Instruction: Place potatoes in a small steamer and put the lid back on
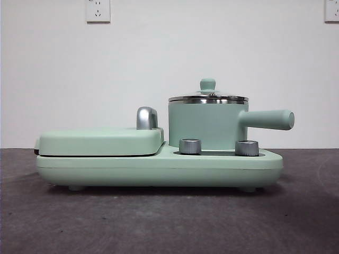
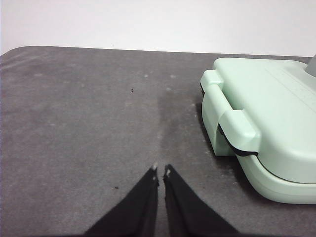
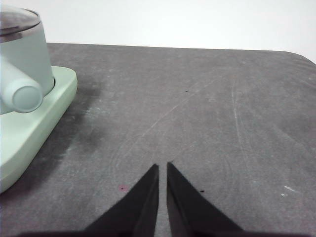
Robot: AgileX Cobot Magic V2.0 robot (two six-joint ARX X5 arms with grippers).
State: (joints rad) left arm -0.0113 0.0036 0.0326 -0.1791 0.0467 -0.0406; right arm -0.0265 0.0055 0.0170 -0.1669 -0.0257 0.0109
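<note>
**Lid on, no potato in sight, both arms waiting**

We found the small steamer [image 1: 207, 126] seated on the mint-green cooker base [image 1: 159, 168], to the side of the flat griddle cover [image 1: 100, 141], with its stubby handle [image 1: 267, 119] pointing away from that cover. The lid [image 1: 208, 97] sat closed on the steamer's steel rim, knob upright. We could not see the potato in any view; whether it was already inside the steamer or lay somewhere off camera, we could not tell.

Our left gripper [image 2: 161, 171] hung over bare counter [image 2: 89, 123] beyond the griddle cover's end of the cooker, jaws pressed almost together with nothing between them. Our right gripper [image 3: 162, 167] hung over the counter on the steamer's side, beyond the end of the handle, its jaws likewise closed on nothing.

We judged the right arm the nearer to the steamer: the handle's long axis ran out roughly towards that arm's side, and the lid's knob stood above and beyond the handle's root. If the lid had to come off first, that arm looked the natural one to reach across for the knob.
</note>
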